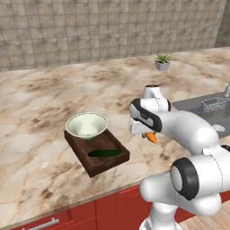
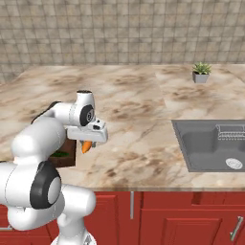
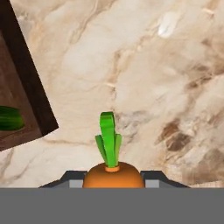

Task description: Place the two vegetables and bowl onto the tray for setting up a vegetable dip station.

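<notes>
The arm reaches forward over the marble counter, its wrist bent downward beside the tray. The gripper is clamped on the carrot, which sits between the two finger tips and is raised above the counter. In the left base view the orange tapered end juts out below the hand, slanting downward; in the hand view the green top points away from the camera. The cucumber lies flat on the tray, long axis along the tray's near edge. The bowl rests on the tray's far end.
</notes>
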